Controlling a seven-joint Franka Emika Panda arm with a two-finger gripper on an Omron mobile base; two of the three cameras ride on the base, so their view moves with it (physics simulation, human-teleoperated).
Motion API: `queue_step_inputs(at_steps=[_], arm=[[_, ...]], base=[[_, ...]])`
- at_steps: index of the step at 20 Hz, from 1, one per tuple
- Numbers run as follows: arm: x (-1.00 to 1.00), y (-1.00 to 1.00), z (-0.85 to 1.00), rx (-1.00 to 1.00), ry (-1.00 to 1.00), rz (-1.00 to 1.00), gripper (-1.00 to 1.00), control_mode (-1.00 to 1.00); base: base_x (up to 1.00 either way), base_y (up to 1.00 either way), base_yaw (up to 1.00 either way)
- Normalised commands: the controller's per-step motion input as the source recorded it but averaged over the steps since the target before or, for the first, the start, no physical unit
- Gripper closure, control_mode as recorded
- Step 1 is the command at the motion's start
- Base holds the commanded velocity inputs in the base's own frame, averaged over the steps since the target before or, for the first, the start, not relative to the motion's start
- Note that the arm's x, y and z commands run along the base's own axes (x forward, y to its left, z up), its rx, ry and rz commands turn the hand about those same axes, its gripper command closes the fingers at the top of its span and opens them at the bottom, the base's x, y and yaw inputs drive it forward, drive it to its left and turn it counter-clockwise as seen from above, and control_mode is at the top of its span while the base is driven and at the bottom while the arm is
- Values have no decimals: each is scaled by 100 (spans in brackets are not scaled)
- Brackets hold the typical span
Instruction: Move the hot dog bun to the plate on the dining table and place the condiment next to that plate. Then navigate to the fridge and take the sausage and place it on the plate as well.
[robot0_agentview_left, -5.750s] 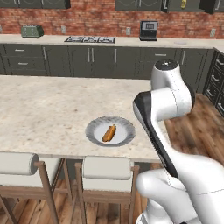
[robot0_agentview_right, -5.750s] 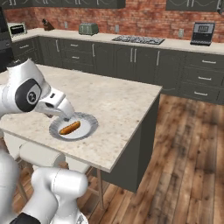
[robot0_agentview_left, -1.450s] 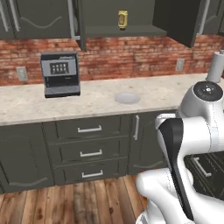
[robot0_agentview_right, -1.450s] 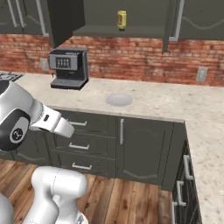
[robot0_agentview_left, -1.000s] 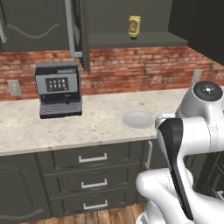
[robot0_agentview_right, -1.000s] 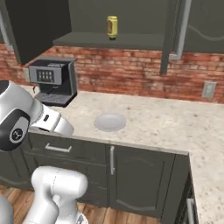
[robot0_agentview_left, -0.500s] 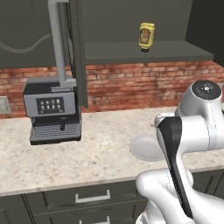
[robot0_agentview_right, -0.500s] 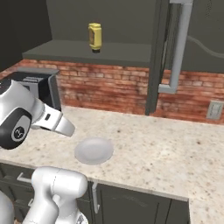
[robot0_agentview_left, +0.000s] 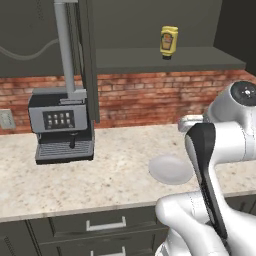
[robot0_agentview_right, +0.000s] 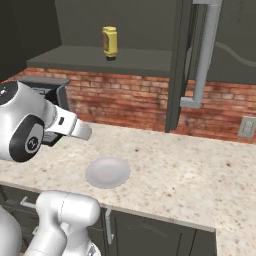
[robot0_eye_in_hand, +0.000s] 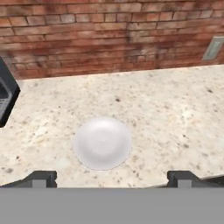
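Now | jaws (robot0_eye_in_hand: 112, 177) apart | condiment (robot0_agentview_left: 169, 42) on shelf; well above jaws

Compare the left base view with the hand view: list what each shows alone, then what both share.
Left base view alone: the condiment upright on the open cabinet shelf, and the front of the coffee machine with its button panel.

Hand view alone: the gripper, jaws wide open with nothing between them, and a wall outlet at the upper right.

Both: the small white plate lying bare on the stone counter, and the brick wall behind.
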Motion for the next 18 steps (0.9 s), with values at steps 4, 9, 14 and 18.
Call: queue_step_inputs(at_steps=[4,9,14,18], arm=[[43,-1,79,-1,-23,8,-100,-100],[33,-2,67,-2,-29,6,-100,-100],[30,-13,53,1,-38,19,-100,-100],[14,-24,75,0,-40,26,-100,-100]], base=[[0,0,0],[0,0,0],[0,0,0],[0,0,0]])
